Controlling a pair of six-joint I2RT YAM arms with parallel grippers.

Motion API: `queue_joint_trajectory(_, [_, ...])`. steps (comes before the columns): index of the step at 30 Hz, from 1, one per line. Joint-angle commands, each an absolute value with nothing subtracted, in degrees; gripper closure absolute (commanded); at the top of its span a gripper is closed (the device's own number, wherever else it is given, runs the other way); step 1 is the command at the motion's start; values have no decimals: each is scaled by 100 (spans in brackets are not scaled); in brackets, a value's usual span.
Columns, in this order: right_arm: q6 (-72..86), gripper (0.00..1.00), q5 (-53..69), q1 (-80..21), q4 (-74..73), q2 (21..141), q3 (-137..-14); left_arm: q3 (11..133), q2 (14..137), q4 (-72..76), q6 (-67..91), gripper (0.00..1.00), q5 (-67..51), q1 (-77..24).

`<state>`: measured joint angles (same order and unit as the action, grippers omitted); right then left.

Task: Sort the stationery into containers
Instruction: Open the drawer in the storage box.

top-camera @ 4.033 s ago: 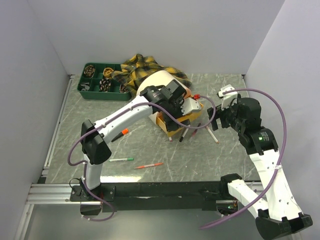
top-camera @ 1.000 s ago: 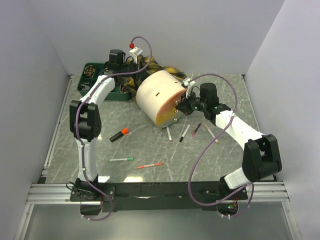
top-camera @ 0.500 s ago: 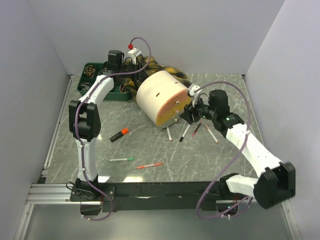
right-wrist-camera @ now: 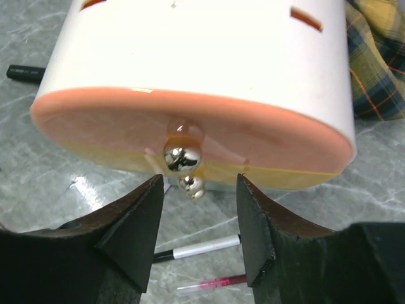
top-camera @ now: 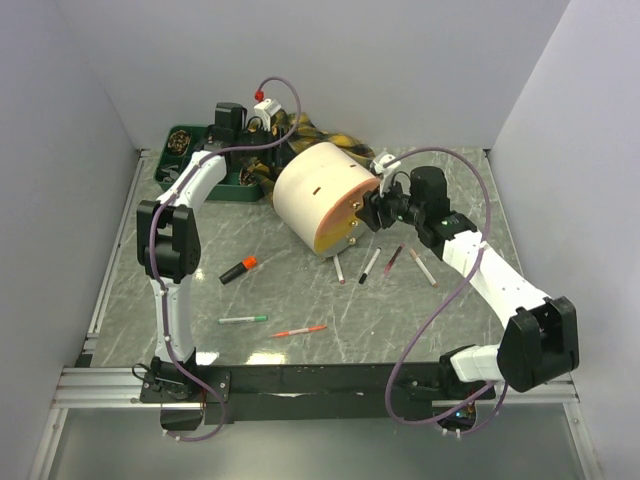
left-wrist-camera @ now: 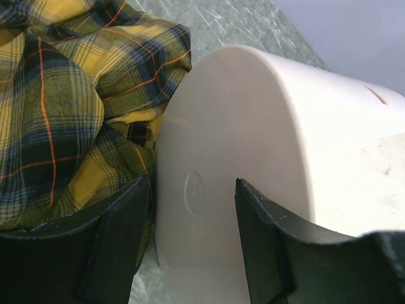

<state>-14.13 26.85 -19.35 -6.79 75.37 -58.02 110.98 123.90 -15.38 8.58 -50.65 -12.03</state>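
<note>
marble table [top-camera: 300, 300], cream drum [top-camera: 310, 190] sideways (pens [top-camera: 370, 265] near), left gripper [left-wrist-camera: 192, 190] spread, right gripper [right-wrist-camera: 199, 182] spread

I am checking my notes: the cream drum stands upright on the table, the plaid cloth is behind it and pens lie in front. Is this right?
No: the cream drum lies on its side, its orange end toward the pens, as the top view shows. The plaid cloth behind it and the pens in front are as you wrote.
</note>
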Motion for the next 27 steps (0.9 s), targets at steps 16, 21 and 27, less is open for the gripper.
queue_joint_trajectory(16, [-1081,48,2663,-2057,-413,7857,-6381,10898,11953,-1468,817,37,-5291,-1239])
queue_joint_trajectory(21, [-1037,55,2628,-2100,-404,7866,-6363,10890,11953,-1450,826,37,-5291,-1213])
queue_joint_trajectory(27, [-1002,82,2672,-2109,-500,7822,-6346,10863,11944,-1433,844,36,-5273,-1178])
